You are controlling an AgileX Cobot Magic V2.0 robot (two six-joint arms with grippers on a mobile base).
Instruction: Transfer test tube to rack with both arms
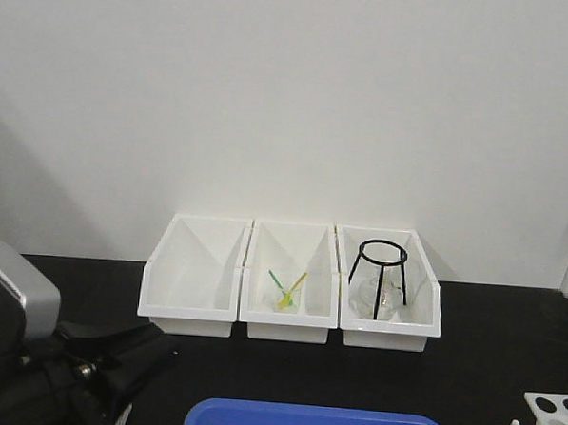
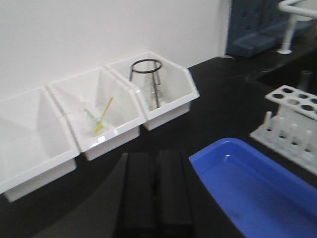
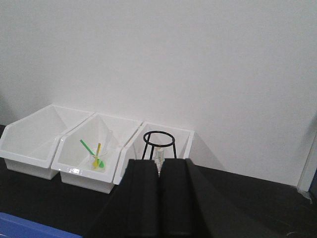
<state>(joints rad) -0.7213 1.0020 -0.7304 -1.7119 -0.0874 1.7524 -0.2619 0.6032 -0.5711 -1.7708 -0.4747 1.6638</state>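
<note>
1. Both sets of jaws sit closed and empty: your left gripper shows its two black fingers pressed side by side, and your right gripper looks the same, so neither holds anything.
2. You cannot pick out the test tube for certain in any view; something glassy stands in the right bin under the black wire tripod, but whether it is the tube you cannot tell.
3. Your rack stands on the black table at the right, just beyond the blue tray, holes facing up, ready for a vertical insertion.
4. Three white bins line the wall, keeping glassware sorted; the middle bin holds a small cup with green and yellow sticks.
5. No brand, label or readable writing shows anywhere.
</note>
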